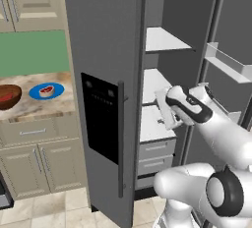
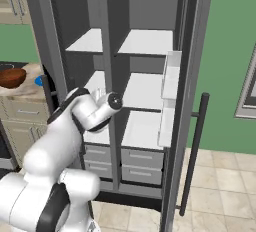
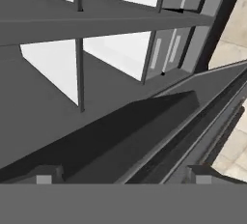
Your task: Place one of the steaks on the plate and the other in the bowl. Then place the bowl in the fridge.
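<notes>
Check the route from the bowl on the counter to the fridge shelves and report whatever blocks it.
The bowl sits on the counter left of the fridge. Between them stands the fridge's left door, swung open edge-on beside the counter. The shelves are bare; the open gripper is inside, holding nothing.

The bowl (image 1: 9, 96) and the plate (image 1: 46, 91) sit side by side on the counter (image 1: 39, 108). The fridge (image 1: 106, 50) stands to their right. A steak (image 1: 47, 91) lies on the plate.

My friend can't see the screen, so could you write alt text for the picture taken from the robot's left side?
A white robot arm reaches into an open grey fridge with bare white shelves. On the counter to the left sit a brown bowl holding a red steak and a blue plate with another steak.
</notes>
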{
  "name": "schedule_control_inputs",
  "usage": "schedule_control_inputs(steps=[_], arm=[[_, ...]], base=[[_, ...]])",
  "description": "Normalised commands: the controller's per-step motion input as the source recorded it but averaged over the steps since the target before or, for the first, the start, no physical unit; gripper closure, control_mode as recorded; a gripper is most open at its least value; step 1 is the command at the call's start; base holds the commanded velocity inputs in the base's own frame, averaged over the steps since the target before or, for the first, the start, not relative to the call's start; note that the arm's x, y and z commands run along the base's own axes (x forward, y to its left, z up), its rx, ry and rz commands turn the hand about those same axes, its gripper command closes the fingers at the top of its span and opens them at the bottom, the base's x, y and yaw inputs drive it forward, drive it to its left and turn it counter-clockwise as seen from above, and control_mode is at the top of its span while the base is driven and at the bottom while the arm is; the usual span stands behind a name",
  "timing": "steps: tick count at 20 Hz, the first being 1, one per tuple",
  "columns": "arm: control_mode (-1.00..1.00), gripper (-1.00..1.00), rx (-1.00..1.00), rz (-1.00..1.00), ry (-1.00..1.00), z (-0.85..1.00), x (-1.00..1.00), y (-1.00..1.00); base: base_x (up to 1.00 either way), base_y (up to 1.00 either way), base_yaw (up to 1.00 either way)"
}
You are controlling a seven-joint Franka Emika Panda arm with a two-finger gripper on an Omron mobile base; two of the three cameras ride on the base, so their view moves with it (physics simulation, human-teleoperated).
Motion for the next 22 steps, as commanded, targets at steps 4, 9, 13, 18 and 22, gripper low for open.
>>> schedule_control_inputs(steps=[4, 9, 13, 18, 22], arm=[[-1.00, -1.00, 0.06, 0.10, 0.00, -0.22, 0.81, 0.47], [-1.00, -1.00, 0.13, 0.11, 0.11, -0.04, 0.63, 0.31], [-1.00, -1.00, 0.22, 0.16, 0.24, 0.00, 0.29, 0.08], [-1.00, -1.00, 0.15, 0.17, 0.35, 0.00, 0.12, 0.21], [-1.00, -1.00, 0.02, 0.16, 0.20, -0.01, 0.13, 0.28]], base=[[0.00, 0.00, 0.00], [0.00, 0.00, 0.00], [0.00, 0.00, 0.00], [0.00, 0.00, 0.00], [0.00, 0.00, 0.00]])
